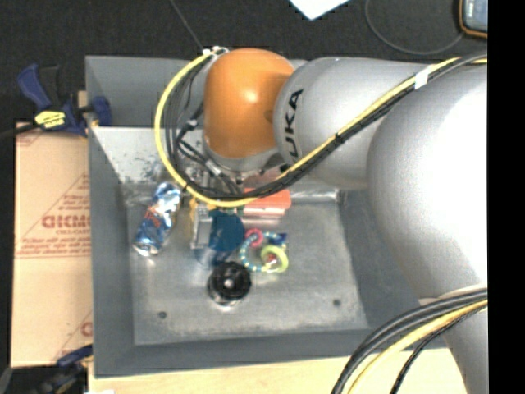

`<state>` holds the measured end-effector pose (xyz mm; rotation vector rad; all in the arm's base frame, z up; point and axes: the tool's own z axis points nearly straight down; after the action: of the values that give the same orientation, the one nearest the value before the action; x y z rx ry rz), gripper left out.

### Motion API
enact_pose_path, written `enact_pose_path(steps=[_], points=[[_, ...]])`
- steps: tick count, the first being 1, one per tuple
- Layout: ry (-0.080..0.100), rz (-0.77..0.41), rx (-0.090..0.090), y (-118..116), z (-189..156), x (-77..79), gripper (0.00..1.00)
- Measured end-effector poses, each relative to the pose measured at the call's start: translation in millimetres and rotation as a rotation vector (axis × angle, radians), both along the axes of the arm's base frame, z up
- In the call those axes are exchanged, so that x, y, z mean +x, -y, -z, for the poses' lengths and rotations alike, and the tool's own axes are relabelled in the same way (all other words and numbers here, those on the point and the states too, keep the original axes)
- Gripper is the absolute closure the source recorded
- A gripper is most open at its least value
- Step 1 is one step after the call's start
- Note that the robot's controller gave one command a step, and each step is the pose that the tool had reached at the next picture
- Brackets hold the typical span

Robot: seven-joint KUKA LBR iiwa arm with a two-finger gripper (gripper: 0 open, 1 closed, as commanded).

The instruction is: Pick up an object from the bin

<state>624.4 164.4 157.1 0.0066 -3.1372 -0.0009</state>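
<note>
My gripper [201, 226] reaches down from under the arm's orange cover into the middle of the bin. Right beside it on the right lies a dark blue flat thing [226, 232], touching or nearly touching it. A crushed blue and white can [157, 217] lies to its left, tilted. In front of the gripper sits a black round thing [228, 283] with a shiny centre. A bunch of coloured plastic rings [268, 253], pink, yellow and green, lies to the right of the blue thing. An orange-red flat box [267, 207] is partly hidden under the arm.
The arm and its orange cover hide the back middle of the bin. The bin's grey floor shows along the front and the right side. Its sloping left wall rises just beyond the can.
</note>
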Motion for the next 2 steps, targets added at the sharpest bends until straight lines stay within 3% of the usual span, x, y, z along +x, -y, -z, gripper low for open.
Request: enact_pose_path(steps=[1, 2], points=[[0.008, 0.005, 0.001, 0.8, -4.7, 2.2, 0.00], [0.014, -0.321, 0.004, -36.3, 81.8, 21.8, 0.00]])
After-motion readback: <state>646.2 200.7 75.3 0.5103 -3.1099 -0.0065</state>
